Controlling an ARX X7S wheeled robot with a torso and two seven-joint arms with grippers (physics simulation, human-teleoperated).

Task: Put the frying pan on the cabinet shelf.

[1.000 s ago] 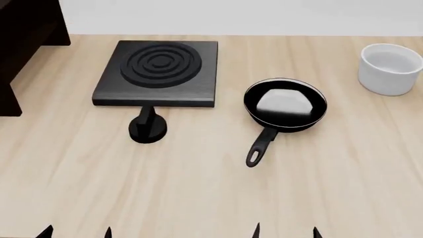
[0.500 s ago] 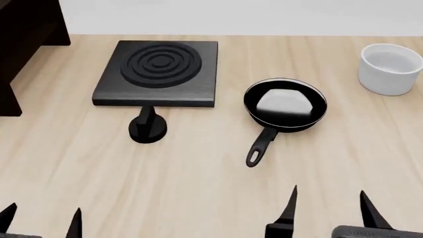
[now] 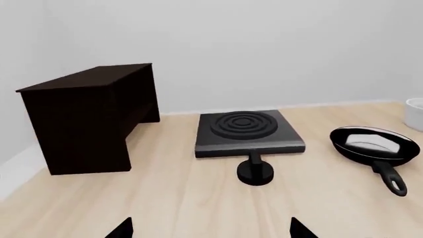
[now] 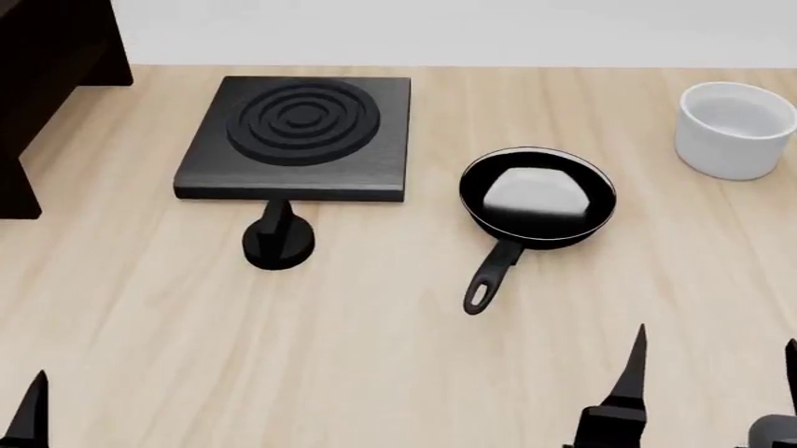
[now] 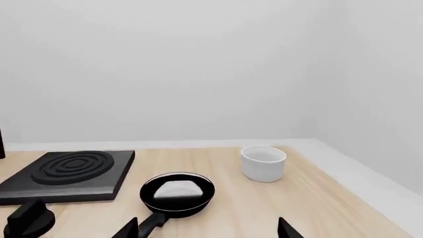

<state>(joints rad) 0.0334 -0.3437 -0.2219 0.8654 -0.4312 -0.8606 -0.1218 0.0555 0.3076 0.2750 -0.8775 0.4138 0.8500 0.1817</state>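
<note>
Pan point(image 4: 537, 197) sits untouched on the table point(image 4: 373, 355), handle toward the robot, so nothing is done yet. Nearest, both grippers (right point(image 4: 712, 378), left point(image 3: 210, 229)) hang spread and empty; the shelf point(image 3: 89, 116) stands far left.

On your head view the burner plate point(image 4: 297, 136) sits upper left of centre on the table point(image 4: 373, 364), with its knob point(image 4: 278, 240) just below the plate's front edge. The frying pan point(image 4: 537, 197) lies right of centre, apart from the plate, its handle point(image 4: 488, 276) pointing toward the lower left. The bowl point(image 4: 736, 129) stands at the upper right edge, well apart from the pan. The cabinet shelf point(image 4: 48, 84) fills the upper left corner, left of the plate.
</note>
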